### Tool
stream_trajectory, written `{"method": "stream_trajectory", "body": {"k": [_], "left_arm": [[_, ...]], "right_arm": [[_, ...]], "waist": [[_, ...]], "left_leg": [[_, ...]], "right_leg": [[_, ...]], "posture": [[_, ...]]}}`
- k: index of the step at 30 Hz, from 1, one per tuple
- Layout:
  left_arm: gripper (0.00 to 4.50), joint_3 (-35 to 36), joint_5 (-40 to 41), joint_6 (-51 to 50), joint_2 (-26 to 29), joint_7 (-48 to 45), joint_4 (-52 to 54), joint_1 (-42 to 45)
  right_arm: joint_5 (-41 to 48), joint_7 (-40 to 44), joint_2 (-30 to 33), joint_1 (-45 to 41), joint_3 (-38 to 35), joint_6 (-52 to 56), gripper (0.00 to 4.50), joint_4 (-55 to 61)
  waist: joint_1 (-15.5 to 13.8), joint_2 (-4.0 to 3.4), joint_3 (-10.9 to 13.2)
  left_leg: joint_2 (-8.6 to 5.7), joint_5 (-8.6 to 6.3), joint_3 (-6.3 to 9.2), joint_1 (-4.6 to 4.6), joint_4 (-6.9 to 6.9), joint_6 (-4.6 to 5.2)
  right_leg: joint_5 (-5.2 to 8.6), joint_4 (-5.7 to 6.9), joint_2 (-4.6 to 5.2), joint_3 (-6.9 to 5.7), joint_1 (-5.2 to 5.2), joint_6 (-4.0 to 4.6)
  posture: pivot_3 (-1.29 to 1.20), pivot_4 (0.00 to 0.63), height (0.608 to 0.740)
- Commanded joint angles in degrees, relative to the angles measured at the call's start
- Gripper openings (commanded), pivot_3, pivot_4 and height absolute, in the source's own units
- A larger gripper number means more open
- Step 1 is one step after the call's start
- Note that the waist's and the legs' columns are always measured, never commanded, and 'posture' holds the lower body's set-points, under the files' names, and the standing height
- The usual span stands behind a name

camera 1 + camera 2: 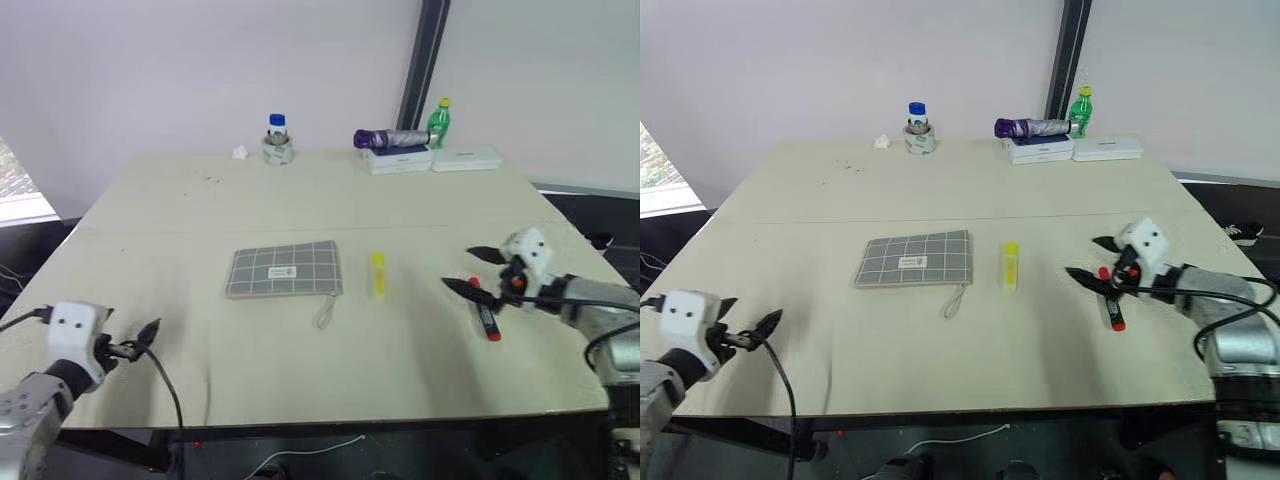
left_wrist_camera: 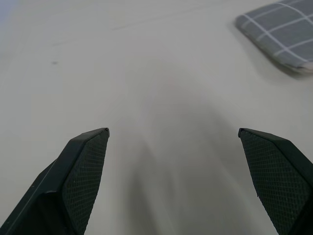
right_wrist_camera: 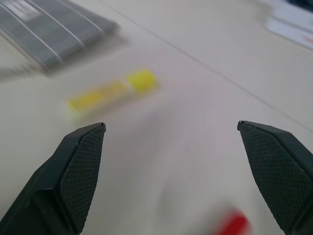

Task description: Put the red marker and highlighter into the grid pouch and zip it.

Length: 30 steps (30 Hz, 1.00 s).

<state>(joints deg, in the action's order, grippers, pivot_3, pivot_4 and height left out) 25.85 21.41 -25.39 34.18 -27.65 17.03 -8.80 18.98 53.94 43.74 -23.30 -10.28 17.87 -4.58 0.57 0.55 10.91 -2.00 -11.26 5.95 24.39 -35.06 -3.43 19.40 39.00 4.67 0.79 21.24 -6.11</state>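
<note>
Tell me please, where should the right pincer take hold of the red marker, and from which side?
Probably at the dark barrel's middle. The red marker lies flat on the table, pointing roughly toward and away from the robot, so come from above with the fingers across its narrow width. The right pincer is open above its far end already.

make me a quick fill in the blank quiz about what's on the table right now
The highlighter lies between the grid pouch and the ____ marker.
Both pens lie ____ the pouch.
The right gripper hovers with its fingers ____.
The left gripper holds ____.

Missing words: red; outside; open; nothing
</note>
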Motion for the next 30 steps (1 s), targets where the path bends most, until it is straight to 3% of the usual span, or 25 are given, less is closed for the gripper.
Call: {"method": "stream_trajectory", "body": {"k": [1,9,12,13,14,18,30], "left_arm": [[4.46,-0.8,-1.0,1.7,0.8,-0.5,1.1,1.4],[4.46,-5.3,-4.9,5.9,2.6,-2.7,-3.4,6.2],[4.50,-7.8,-9.3,11.5,4.2,-3.6,-6.9,7.5],[4.50,-8.6,-10.9,13.5,4.7,-3.5,-8.9,8.4],[4.50,-10.1,-13.2,16.2,5.5,-3.4,-11.7,9.9],[4.50,-15.1,-20.7,26.8,7.9,-2.6,-21.7,15.2],[4.50,-27.0,-31.0,49.8,9.4,-5.1,-46.4,32.8]], "right_arm": [[1.0,-2.4,-1.5,-1.1,0.8,1.8,4.50,5.6],[-2.0,-8.0,-7.7,-4.7,7.6,4.3,4.50,7.9],[-4.0,-11.6,-11.1,-7.9,10.3,6.6,3.16,6.0],[-4.6,-13.1,-12.5,-9.0,11.1,7.4,2.53,5.3],[-5.6,-14.5,-14.2,-10.4,12.3,7.9,2.23,4.2],[-8.9,-17.8,-18.9,-13.6,15.8,8.2,0.14,0.6],[-17.2,-27.3,-26.6,-21.0,19.1,6.6,0.06,-16.0]], "waist": [[0.0,0.00,0.0],[0.4,0.00,0.0],[0.5,0.00,0.0],[0.4,0.00,0.0],[0.4,0.00,0.0],[0.3,0.00,0.0],[0.6,0.01,0.0]], "left_leg": [[0.00,0.00,0.01,0.00,0.00,0.00],[0.00,0.00,0.03,-0.01,0.00,0.00],[0.00,0.00,0.00,-0.01,0.05,0.00],[0.00,0.01,0.00,-0.01,0.07,-0.01],[0.00,0.01,0.01,-0.01,0.07,-0.01],[-0.07,0.03,0.03,-0.01,0.07,-0.04],[-0.16,0.05,-0.01,0.00,0.07,-0.07]], "right_leg": [[0.00,0.00,0.00,-0.01,0.00,0.00],[0.00,0.01,-0.04,-0.01,0.02,0.00],[-0.01,0.01,-0.06,0.00,0.07,0.00],[-0.01,0.03,-0.07,0.00,0.10,0.00],[-0.01,0.03,-0.07,0.00,0.10,0.00],[-0.03,0.06,-0.13,-0.05,0.12,0.01],[-0.05,0.25,-0.18,-0.09,0.24,-0.03]], "posture": [[0.00,0.150,0.737],[0.00,0.150,0.737],[0.00,0.150,0.737],[0.00,0.150,0.737],[0.00,0.150,0.737],[0.00,0.150,0.737],[0.00,0.150,0.737]]}}
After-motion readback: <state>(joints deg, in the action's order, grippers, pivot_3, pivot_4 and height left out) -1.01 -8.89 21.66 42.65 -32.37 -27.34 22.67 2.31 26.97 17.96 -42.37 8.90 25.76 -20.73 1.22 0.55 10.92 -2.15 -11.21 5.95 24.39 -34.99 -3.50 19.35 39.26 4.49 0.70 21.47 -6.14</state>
